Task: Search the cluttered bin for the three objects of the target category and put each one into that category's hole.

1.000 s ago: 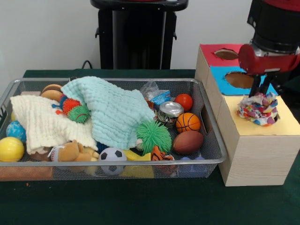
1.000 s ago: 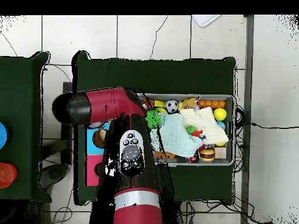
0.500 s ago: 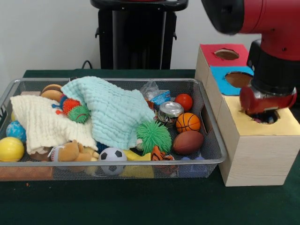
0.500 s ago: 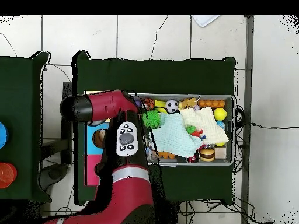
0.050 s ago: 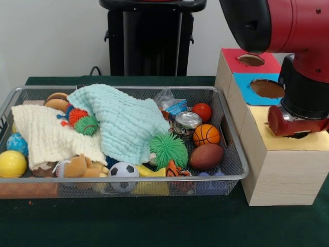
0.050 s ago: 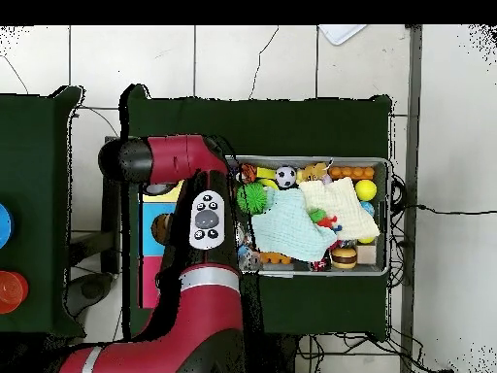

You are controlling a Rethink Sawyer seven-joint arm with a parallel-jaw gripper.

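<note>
Hand [image 5: 294, 135] lowered into yellow hole, arm [image 6: 184, 282] hiding box [image 5: 277, 170], bin [image 5: 234, 154] beside

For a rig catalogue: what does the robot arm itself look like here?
The arm has glossy red rounded shells with black joint sections. A black cylinder ends in a red collar. From overhead, an oval black-and-white button panel and a silver band show.

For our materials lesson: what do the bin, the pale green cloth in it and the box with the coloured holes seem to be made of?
The bin looks like silver metal wire mesh: you can see the toys through its sides. The pale green cloth looks like soft woven or knitted fabric, with a waffled, crinkled surface that drapes in folds. The box appears to be light unfinished wood, going by its faint grain, topped with matte coloured panels, perhaps paper.
</note>
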